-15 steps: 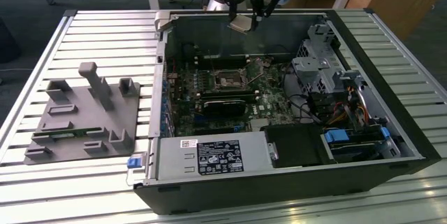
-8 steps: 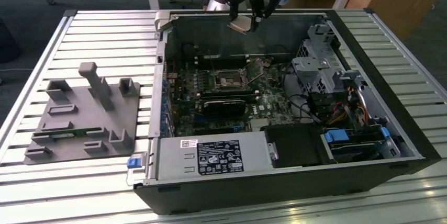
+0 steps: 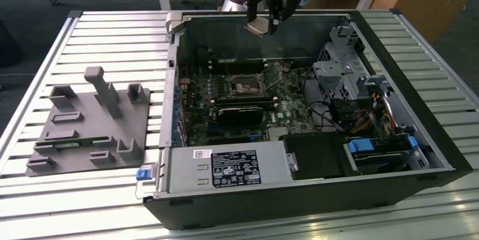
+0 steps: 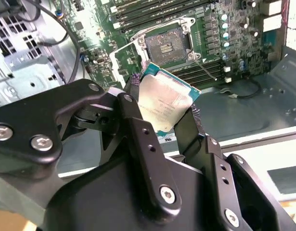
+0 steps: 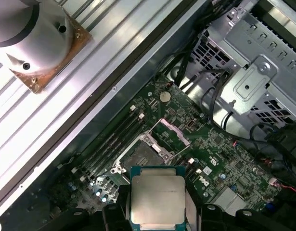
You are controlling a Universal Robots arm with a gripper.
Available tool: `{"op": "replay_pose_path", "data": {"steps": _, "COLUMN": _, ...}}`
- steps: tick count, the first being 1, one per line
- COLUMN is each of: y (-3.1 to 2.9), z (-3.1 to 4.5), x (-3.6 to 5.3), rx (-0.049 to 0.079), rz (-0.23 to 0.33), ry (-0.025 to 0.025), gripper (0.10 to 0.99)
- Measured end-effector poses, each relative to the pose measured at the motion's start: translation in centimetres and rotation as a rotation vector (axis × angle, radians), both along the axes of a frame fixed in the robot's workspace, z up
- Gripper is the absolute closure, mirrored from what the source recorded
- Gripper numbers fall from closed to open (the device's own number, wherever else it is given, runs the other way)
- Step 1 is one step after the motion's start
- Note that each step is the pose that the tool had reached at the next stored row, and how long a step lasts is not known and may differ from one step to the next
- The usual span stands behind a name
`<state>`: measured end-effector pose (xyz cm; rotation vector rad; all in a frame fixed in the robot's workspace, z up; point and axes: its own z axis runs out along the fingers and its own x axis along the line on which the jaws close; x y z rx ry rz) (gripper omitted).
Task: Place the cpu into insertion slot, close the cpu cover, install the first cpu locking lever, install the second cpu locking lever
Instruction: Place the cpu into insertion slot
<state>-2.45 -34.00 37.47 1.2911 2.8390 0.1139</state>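
The cpu [image 5: 157, 199] pinched in the gripper [image 4: 163, 103] — well apart from the open insertion slot [image 4: 166, 44]

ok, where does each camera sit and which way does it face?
Exterior view: off the arm, high beside the table, looking down into the open computer case; the gripper holds the chip near the case's far edge.
Second wrist view: behind the gripper's black fingers, looking along them to the circuit board; the fingers clamp the chip.
First wrist view: on the arm, looking down past the chip onto the board; the arm's silver base shows.
Shared: both wrist views show the held chip and the empty socket beyond it.
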Motion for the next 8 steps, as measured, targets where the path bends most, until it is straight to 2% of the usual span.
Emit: {"op": "replay_pose_path", "data": {"steps": 8, "y": 0.00, "z": -0.05, "x": 0.00, "rx": 0.000, "rz": -0.116, "ry": 0.0000, "gripper": 0.549}}
